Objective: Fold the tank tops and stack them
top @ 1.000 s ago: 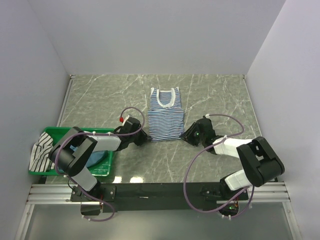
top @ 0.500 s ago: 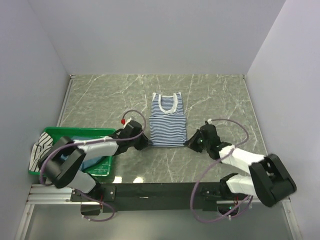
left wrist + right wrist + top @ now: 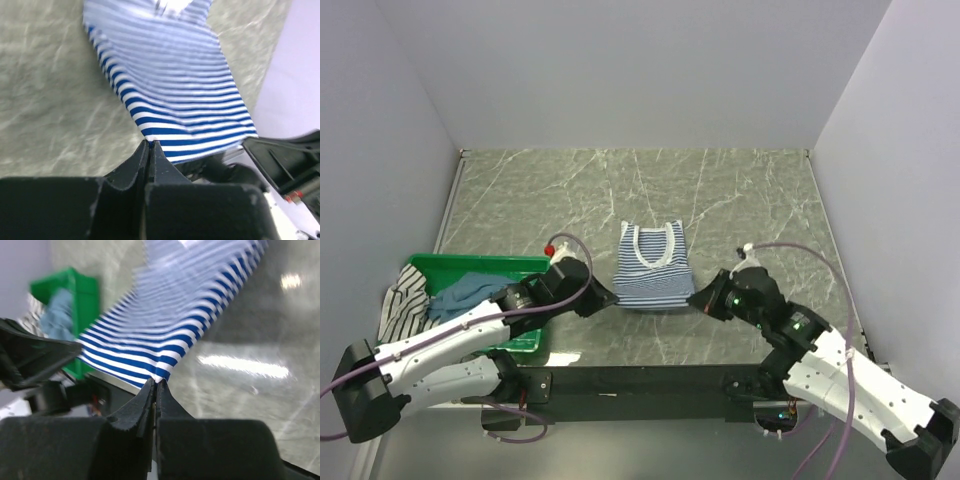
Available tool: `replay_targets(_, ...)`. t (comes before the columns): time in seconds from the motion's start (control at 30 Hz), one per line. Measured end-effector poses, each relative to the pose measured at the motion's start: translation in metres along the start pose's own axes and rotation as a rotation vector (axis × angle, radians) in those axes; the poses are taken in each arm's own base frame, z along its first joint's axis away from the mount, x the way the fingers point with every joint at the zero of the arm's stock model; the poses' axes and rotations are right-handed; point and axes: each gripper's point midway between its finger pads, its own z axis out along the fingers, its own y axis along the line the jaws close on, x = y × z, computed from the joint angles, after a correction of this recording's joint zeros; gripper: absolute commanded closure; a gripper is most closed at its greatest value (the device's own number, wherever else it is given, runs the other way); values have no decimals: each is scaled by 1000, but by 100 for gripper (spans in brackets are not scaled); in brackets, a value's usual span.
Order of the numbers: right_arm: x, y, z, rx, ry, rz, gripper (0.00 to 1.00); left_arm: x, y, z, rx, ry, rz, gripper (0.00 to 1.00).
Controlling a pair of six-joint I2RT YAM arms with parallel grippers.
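Observation:
The navy-and-white striped tank top (image 3: 653, 268) with white trim hangs stretched between my two grippers, its hem lifted off the table toward the near edge. My left gripper (image 3: 604, 297) is shut on its lower left corner (image 3: 150, 143). My right gripper (image 3: 703, 298) is shut on its lower right corner (image 3: 159, 379). The stripes fill the left wrist view (image 3: 170, 85) and the right wrist view (image 3: 170, 335). The teal-blue tank top (image 3: 465, 292) lies in the green basket. The black-and-white striped tank top (image 3: 402, 300) hangs over the basket's left side.
The green plastic basket (image 3: 520, 264) stands at the near left of the marble table (image 3: 750, 200), and shows in the right wrist view (image 3: 75, 295). Grey walls close the table on the left, back and right. The black rail with the arm bases runs along the near edge.
Both grippers have pulled the striped top's lower corners toward the near edge and up. The top has slid nearer and looks shorter. Both arms have swung back and outward.

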Motion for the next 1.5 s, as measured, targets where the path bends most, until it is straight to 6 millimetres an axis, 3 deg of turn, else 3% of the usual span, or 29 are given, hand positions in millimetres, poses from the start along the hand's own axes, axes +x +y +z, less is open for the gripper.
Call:
replay_targets(0.1,-28,31,-7,-3,-45,-27,100,-19,-21,-4,19,-37,-6,99)
replay_targets(0.23,-63,50,15,32,-59,-49,100,-65,-36,11,12,-104,-43,99)
replay_targets(0.4,-112,17,72,164,-31,6,100,-126,-37,59,-31,-124,-85,99)
replay_targets(0.43,-119,10,84,184,-10,21,96,-137,-41,71,-28,-119,-90,95)
replay_targets(0.47,-128,6,93,197,2,33,88,-146,-42,83,-30,-111,-89,91)
replay_targets(0.5,-139,2,104,206,11,43,67,-158,-44,98,-30,-104,-89,82)
replay_targets(0.53,-151,-2,116,217,18,55,59,-168,-46,112,-31,-98,-87,63)
replay_targets(0.57,-164,-5,127,226,16,53,51,-180,-46,126,-32,-100,-83,57)
replay_targets(0.63,-187,-12,147,238,9,51,49,-200,-44,149,-27,-105,-81,47)
replay_targets(0.7,-204,-20,160,251,-4,54,47,-218,-36,166,-29,-110,-85,43)
replay_targets(0.77,-210,-31,162,278,-14,61,47,-230,-30,169,-36,-122,-84,43)
replay_targets(0.87,-214,-39,155,310,-35,52,47,-246,-28,160,-43,-163,-72,56)
replay_targets(0.97,-201,-35,144,324,-48,14,49,-245,-38,145,-31,-189,-51,78)
replay_targets(1.03,-180,-22,140,310,-35,-26,50,-231,-45,134,-26,-197,-24,91)
replay_targets(1.1,-153,-7,140,283,-2,-75,51,-204,-52,126,-12,-177,3,97)
replay_targets(1.2,-120,11,146,250,53,-133,52,-159,-48,124,-17,-116,41,99)
replay_targets(1.27,-109,13,152,245,77,-150,52,-133,-39,129,-39,-66,57,99)
replay_targets(1.37,-106,3,163,265,87,-146,52,-110,-23,137,-79,-18,62,99)
replay_targets(1.5,-99,-29,179,327,111,-124,53,-96,-12,153,-105,18,72,99)
